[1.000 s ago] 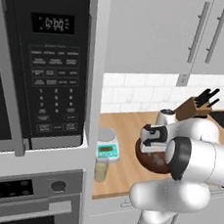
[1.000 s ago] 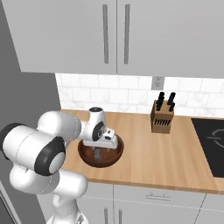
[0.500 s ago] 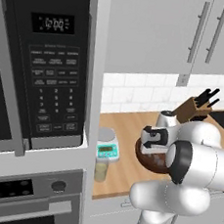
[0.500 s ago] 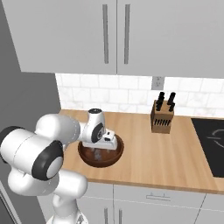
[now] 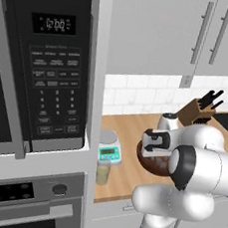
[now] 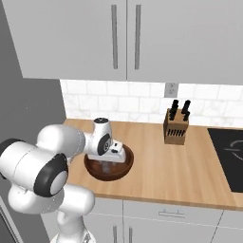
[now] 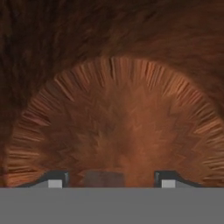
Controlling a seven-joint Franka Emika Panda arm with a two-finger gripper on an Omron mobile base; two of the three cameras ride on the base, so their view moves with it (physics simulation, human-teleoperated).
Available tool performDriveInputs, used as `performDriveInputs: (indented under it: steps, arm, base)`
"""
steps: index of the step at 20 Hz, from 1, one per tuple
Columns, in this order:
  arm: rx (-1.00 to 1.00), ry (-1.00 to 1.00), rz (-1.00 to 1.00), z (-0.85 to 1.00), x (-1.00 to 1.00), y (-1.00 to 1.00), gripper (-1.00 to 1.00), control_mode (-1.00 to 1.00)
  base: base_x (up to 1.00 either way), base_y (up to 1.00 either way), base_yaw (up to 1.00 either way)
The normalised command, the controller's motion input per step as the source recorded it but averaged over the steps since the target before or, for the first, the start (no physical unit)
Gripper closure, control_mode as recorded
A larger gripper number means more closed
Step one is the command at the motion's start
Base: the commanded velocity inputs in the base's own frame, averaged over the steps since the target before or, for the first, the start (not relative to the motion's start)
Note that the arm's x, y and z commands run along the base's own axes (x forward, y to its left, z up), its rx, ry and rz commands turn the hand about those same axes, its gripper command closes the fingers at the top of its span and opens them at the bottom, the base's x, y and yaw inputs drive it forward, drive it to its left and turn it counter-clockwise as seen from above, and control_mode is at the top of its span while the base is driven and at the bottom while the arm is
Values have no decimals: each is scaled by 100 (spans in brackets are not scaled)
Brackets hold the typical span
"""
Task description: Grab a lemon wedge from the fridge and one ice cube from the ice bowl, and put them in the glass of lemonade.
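Around the gripper: one ice bowl, mouth up, on the wood counter; hand lowered into it, rim ringing the wrist. Fingertips stand apart, released; a grey block sits between them, too blurred to identify. Left of the hand: one white scale, then one glass of lemonade, upright near the counter's front edge. Right: one knife block, bare counter between

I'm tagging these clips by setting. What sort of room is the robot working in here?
A home kitchen, rendered in simulation. A black microwave sits built in above a wall oven, a knife block stands on the wooden counter below grey cupboards, and a cooktop is set into the counter.
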Motion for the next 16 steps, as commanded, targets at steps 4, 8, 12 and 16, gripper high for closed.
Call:
performDriveInputs:
  steps: [4, 8, 12, 16]
  arm:
    - [0, 0, 0, 0, -14, 0, 100, -100]
    - [0, 0, 0, 0, -15, 0, 100, -100]
    - [0, -8, 0, 49, -11, 4, 100, -100]
    - [0, -10, 0, 100, -1, 25, 100, -100]
  base:
    - [0, 0, 0]
    - [0, 0, 0]
    - [0, 0, 0]
    - [0, 0, 0]
